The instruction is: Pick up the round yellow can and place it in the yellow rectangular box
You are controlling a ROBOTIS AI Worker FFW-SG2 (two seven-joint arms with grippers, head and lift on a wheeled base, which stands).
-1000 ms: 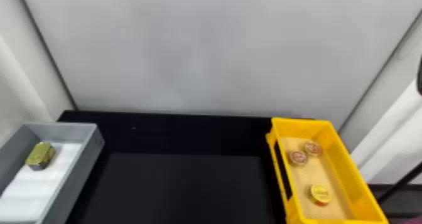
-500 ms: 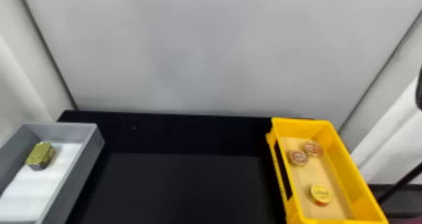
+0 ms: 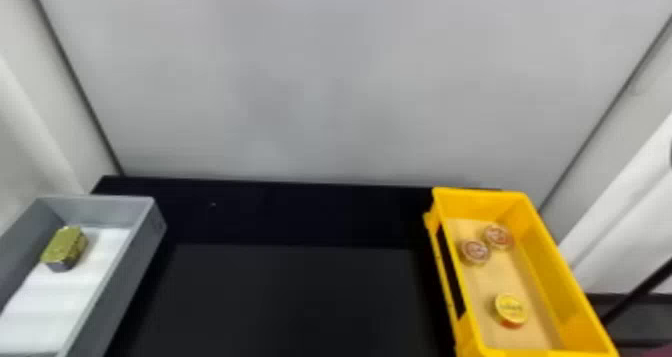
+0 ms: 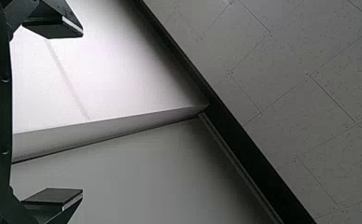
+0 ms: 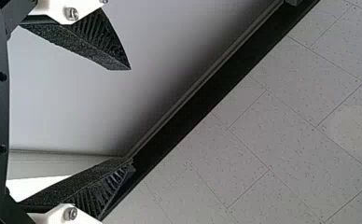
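Can (image 3: pixel 511 308), round and yellow, rests inside the yellow rectangular box (image 3: pixel 565 286) at four o'clock in the head view, apparently where the task wants it. It lies toward the box's six o'clock end, apart from two reddish round cans (image 3: pixel 486 243) near eleven o'clock, so its top is easy to reach. The high walls should keep all three from rolling off the black desk (image 3: pixel 295 301). At eight o'clock, a grey box (image 3: pixel 125 281) holds a gold rectangular tin (image 3: pixel 65 247) on a white liner (image 3: pixel 55 301); the split looks like sorting by shape. Left gripper (image 4: pixel 82 112) and right gripper (image 5: pixel 131 116) both have fingers spread wide, holding and touching nothing. Placement seems complete, with no further grasp needed.
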